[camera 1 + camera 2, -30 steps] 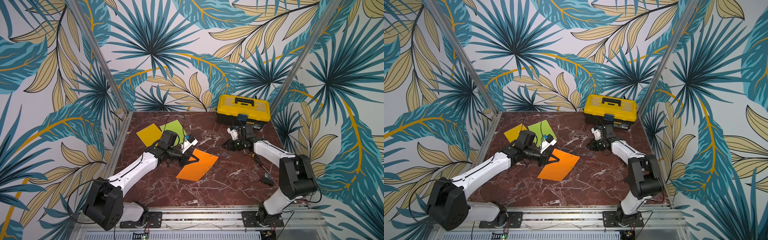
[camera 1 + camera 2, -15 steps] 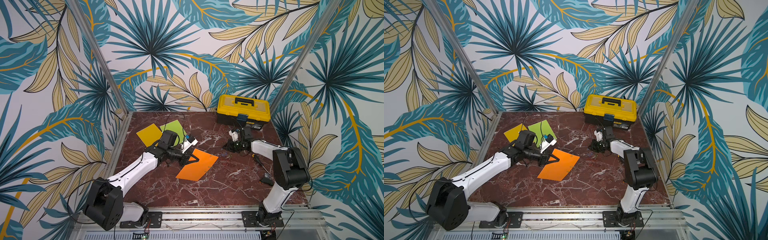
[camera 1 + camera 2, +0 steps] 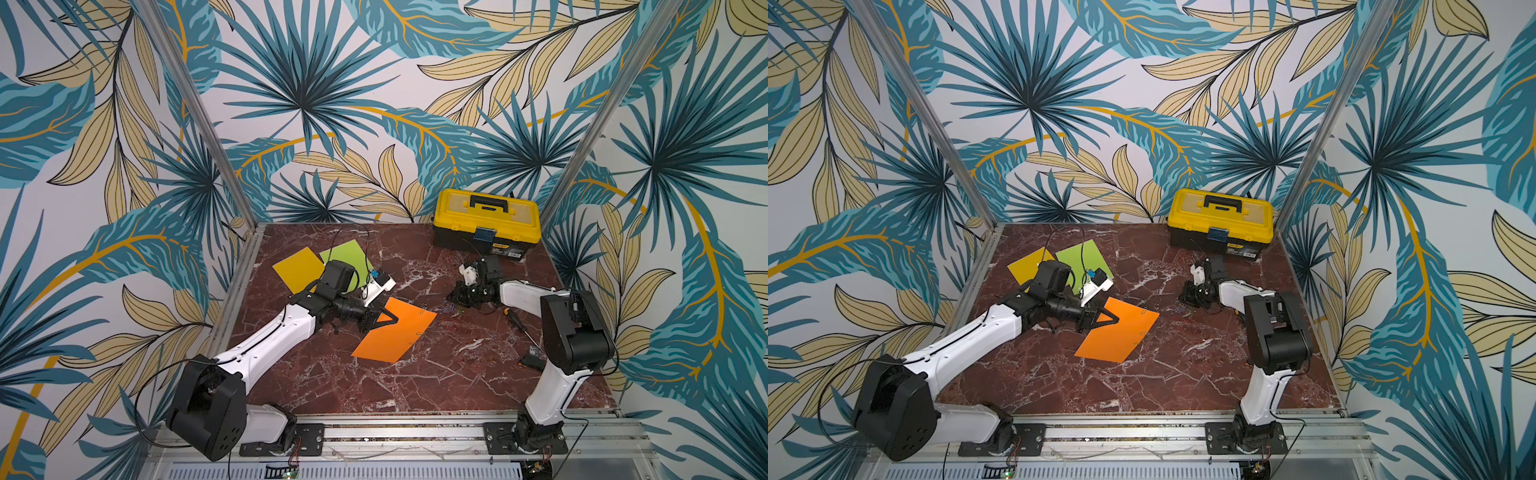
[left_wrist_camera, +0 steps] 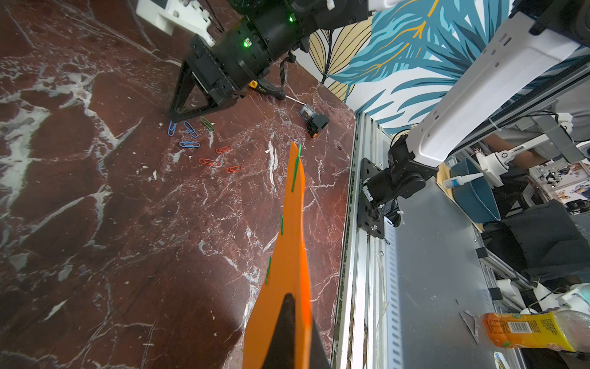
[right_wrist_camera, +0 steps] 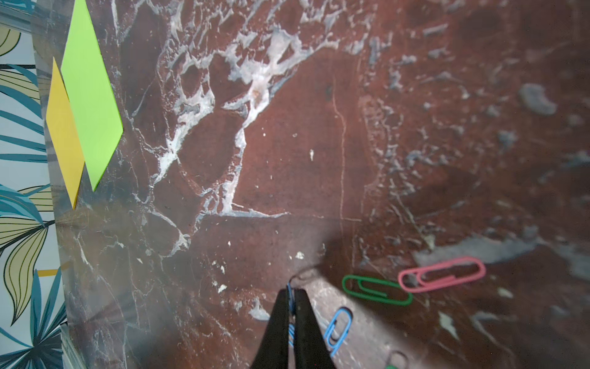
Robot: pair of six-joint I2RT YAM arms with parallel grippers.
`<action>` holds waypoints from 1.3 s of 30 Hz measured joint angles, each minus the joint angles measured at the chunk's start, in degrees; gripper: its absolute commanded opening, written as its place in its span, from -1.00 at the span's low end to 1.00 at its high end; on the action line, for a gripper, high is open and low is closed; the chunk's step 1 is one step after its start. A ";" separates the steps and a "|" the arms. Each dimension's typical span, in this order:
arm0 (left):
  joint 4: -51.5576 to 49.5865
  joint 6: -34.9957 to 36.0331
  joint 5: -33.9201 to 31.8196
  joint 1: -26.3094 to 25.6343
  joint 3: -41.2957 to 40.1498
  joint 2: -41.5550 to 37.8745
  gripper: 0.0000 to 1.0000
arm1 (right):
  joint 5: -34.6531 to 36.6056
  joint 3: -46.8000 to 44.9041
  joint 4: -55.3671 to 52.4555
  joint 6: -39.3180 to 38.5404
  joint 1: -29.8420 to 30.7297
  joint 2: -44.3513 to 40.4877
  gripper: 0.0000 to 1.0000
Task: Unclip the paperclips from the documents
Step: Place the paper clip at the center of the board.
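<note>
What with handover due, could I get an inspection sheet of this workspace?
Surface: red marble table, white veins.
Job's things: orange sheet, green clips still on its edge; green sheet and yellow sheet overlap at the back; loose clips beside right hand.
Clutter: toolbox, screwdriver, small black part.
Hands: left hand shut on orange sheet's corner; right hand shut on a blue clip.
Cables: black cable loops over green sheet.
Surroundings: leaf-print walls, front rail.
</note>
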 measured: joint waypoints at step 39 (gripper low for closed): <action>9.77 -6.67 5.44 8.04 -0.13 -4.66 -1.00 | -16.55 -23.80 26.56 -4.46 2.71 -29.51 0.26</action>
